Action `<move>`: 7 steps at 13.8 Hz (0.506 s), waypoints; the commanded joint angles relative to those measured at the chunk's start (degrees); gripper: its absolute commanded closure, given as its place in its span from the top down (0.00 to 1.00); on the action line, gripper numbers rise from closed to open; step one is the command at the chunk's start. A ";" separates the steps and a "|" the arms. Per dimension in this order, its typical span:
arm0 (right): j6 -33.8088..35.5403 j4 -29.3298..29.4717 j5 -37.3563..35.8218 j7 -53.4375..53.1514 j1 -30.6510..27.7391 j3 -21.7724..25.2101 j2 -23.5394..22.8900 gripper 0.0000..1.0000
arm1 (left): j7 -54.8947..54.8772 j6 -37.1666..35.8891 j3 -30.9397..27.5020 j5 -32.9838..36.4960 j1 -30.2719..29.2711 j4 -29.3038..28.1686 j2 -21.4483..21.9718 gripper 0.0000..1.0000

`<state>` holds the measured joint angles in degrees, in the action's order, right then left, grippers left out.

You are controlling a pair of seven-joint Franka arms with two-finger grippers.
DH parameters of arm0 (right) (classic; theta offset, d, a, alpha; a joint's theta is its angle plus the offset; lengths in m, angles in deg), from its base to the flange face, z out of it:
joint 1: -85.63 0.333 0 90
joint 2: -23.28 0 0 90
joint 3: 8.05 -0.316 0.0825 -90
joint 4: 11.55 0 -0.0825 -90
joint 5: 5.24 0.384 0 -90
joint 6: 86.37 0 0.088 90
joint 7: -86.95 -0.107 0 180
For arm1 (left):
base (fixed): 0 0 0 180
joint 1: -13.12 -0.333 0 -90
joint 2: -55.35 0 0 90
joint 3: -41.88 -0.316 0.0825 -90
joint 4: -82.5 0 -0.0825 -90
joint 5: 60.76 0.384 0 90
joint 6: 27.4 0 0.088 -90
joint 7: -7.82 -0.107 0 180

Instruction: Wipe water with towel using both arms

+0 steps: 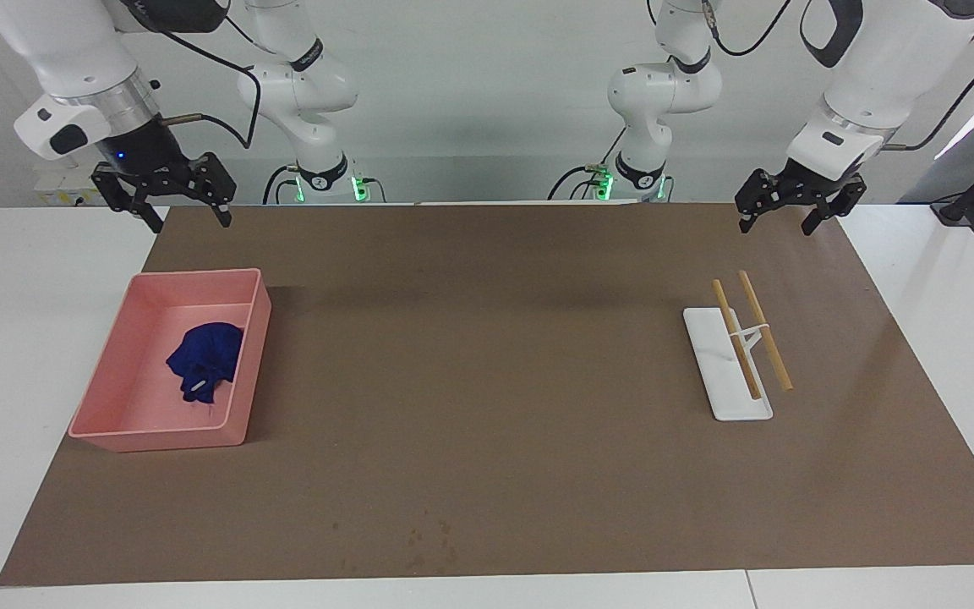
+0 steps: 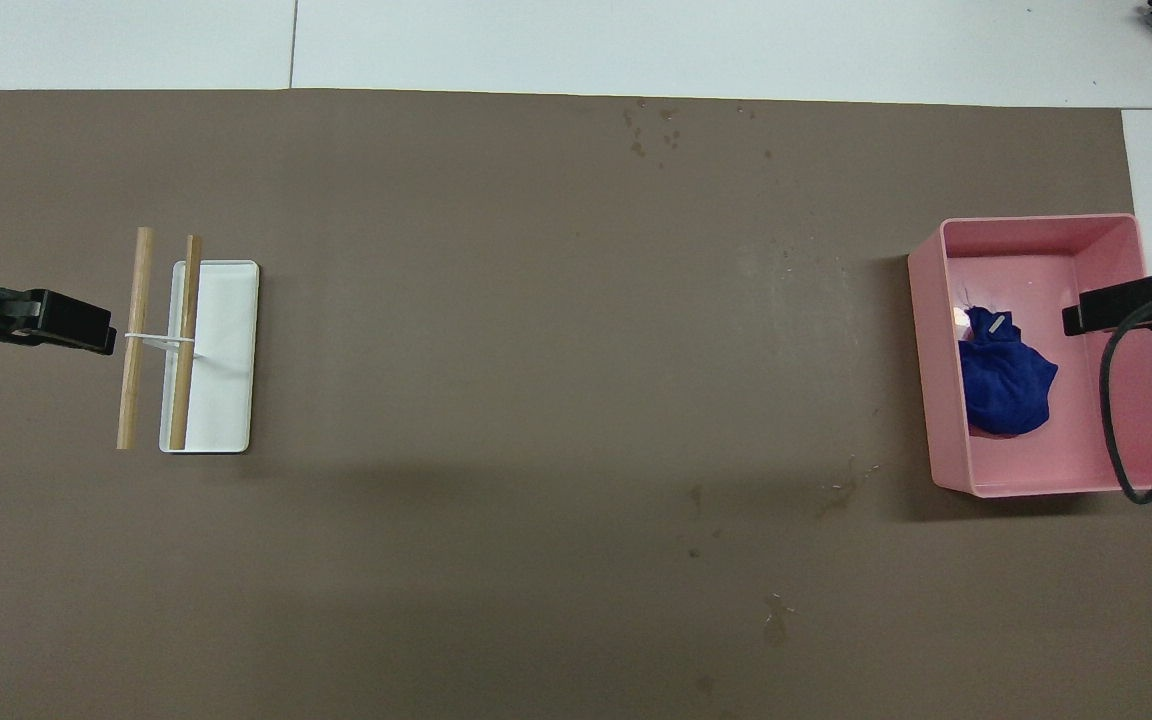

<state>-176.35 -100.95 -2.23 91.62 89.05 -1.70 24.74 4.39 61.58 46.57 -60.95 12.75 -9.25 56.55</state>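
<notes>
The dark blue towel (image 1: 204,362) (image 2: 1006,385) lies crumpled in a pink tray (image 1: 115,440) (image 2: 921,370) toward the right arm's end of the table. High above it, my right gripper (image 1: 189,222) (image 2: 1116,308) hangs open and empty, well clear of the cloth; from overhead its tip shows over the tray's outer part. My left gripper (image 1: 776,227) (image 2: 66,322) waits open and empty in the air by the white rack. Small wet spots (image 1: 428,541) (image 2: 651,130) dot the brown mat near its edge farthest from the robots.
A white rack (image 1: 741,397) (image 2: 226,400) carrying two wooden rods (image 1: 762,330) (image 2: 136,340) stands toward the left arm's end. A few more faint marks (image 2: 836,495) lie on the brown mat (image 1: 487,381) beside the tray.
</notes>
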 commanded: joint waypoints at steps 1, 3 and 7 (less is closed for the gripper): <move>-0.10 -0.96 0.59 -0.63 -0.44 -0.02 0.92 1.00 | -0.18 -0.73 -0.30 0.89 0.19 -0.63 1.01 1.00; -0.28 -1.05 -0.28 -0.28 -0.44 0.07 0.92 1.00 | -0.18 -0.73 -0.21 0.89 0.19 -0.63 1.01 1.00; -0.28 -1.05 -0.99 -0.28 -0.44 0.34 0.92 1.00 | -0.18 -0.73 -0.21 0.89 0.28 -0.63 1.01 1.00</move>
<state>-176.35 -100.95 -2.61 91.62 88.98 -1.34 24.74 4.39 61.58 46.58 -60.95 12.75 -9.25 56.55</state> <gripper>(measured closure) 0.000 0.000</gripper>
